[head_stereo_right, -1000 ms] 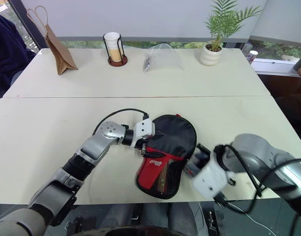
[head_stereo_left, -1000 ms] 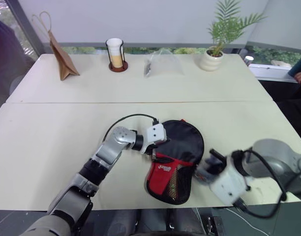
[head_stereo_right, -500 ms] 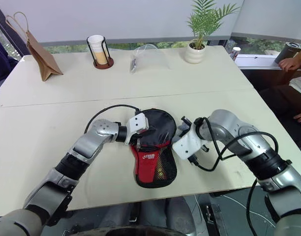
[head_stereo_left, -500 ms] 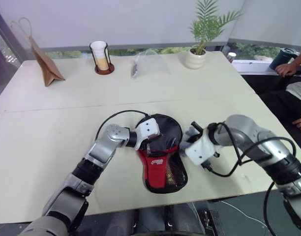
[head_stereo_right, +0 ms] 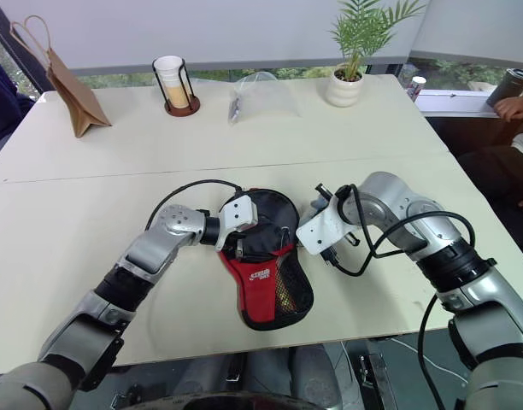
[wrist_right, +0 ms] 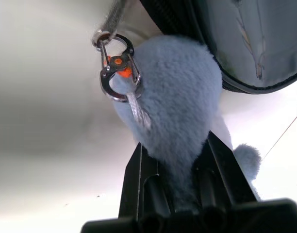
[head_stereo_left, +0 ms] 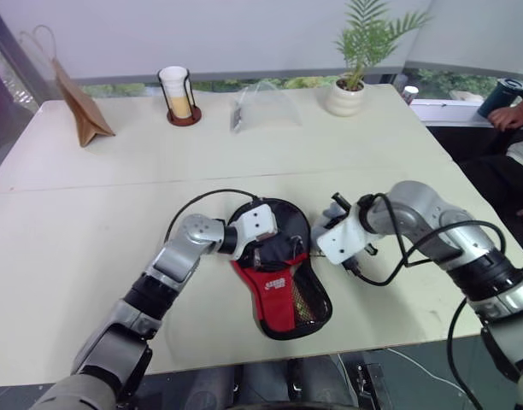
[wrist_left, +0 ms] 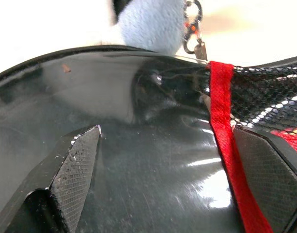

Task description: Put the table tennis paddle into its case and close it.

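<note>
Lying under the wide-open left pincer [wrist_left: 163, 160] pressing on its round end, the case [head_stereo_left: 283, 273] is hiding the paddle, judged inside, while the right pincer [wrist_right: 180, 160], clamped on the pale-blue plush zip charm [wrist_right: 173, 97], is apparently mid-closing it.

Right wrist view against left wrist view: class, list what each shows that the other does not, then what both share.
Only the right wrist view: the right gripper shut on the pale blue fluffy charm.

Only the left wrist view: the left gripper's fingers spread wide over the black fabric case, its red strip and mesh pocket.

Both: the charm, its silver clip, the case's edge and the pale table.
</note>
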`<act>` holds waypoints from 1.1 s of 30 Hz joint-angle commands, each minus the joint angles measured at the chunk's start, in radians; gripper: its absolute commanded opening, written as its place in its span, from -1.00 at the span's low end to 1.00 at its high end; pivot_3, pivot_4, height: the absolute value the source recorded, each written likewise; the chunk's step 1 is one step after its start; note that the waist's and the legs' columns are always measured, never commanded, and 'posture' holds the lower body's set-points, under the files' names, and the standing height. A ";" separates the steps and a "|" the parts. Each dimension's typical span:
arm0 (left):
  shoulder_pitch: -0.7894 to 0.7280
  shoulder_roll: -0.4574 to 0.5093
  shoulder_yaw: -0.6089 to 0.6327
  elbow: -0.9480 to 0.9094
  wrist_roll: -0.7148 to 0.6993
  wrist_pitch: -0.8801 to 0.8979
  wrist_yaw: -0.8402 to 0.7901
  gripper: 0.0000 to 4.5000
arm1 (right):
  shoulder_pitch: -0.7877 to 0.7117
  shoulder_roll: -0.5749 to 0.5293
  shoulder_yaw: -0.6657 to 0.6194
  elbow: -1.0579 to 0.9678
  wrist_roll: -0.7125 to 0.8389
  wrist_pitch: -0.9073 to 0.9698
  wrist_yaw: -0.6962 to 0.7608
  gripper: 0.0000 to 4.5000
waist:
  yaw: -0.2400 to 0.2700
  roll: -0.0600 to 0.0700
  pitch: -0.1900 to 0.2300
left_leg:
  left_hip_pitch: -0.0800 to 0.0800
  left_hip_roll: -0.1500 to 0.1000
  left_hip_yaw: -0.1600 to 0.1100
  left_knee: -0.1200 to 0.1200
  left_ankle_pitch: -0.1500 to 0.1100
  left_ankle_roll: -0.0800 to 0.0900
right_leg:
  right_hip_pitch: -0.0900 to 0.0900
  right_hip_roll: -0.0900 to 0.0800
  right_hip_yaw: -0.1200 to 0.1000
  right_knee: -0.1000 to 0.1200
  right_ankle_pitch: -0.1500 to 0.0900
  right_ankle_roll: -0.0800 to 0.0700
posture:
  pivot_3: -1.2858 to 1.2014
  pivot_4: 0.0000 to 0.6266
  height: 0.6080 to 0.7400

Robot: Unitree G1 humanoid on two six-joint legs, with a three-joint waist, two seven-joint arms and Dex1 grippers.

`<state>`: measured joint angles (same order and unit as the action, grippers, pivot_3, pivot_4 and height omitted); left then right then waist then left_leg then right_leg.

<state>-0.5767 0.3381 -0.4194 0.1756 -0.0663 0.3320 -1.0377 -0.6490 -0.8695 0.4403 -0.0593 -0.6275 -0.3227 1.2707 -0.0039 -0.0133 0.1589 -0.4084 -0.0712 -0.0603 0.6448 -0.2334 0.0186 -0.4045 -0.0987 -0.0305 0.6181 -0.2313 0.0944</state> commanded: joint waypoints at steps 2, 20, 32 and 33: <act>0.003 -0.007 -0.052 0.111 0.051 -0.011 -0.009 1.00 | 0.123 -0.078 -0.079 -0.197 0.144 0.125 0.120 -0.86 | 0.018 0.000 0.000 | 0.000 0.000 0.000 0.000 0.000 0.000 | 0.001 0.000 0.000 -0.001 0.000 0.000 | 0.03 -0.52 0.91; -0.010 -0.045 -0.056 0.208 0.063 -0.038 -0.002 1.00 | 0.611 -0.333 -0.312 -0.572 0.345 0.433 0.184 -0.86 | 0.056 0.001 0.000 | -0.001 -0.002 0.000 0.001 -0.006 -0.002 | 0.006 -0.005 -0.002 -0.007 -0.003 0.005 | 0.03 -0.52 0.91; -0.012 -0.052 -0.051 0.219 0.063 -0.032 0.009 1.00 | 0.886 -0.471 -0.482 -0.635 0.420 0.287 0.175 -0.86 | 0.068 0.001 0.000 | -0.001 -0.001 0.000 0.001 -0.007 -0.002 | 0.007 -0.006 -0.002 -0.008 -0.006 0.009 | 0.03 -0.52 0.91; -0.011 -0.052 -0.050 0.219 0.063 -0.031 0.010 1.00 | 0.911 -0.478 -0.504 -0.629 0.422 0.274 0.176 -0.86 | 0.068 0.001 0.000 | -0.001 -0.001 0.000 0.001 -0.007 -0.002 | 0.007 -0.006 -0.002 -0.008 -0.006 0.009 | 0.03 -0.52 0.91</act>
<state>-0.6262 0.2548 -0.4480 0.3093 -0.0668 0.2552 -1.0591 0.2322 -1.3181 -0.0431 -0.6860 -0.2186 -0.0232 1.4151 0.0643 -0.0123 0.1585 -0.4091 -0.0726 -0.0601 0.6456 -0.2402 0.0162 -0.3970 -0.1050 -0.0328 0.6097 -0.2376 0.1037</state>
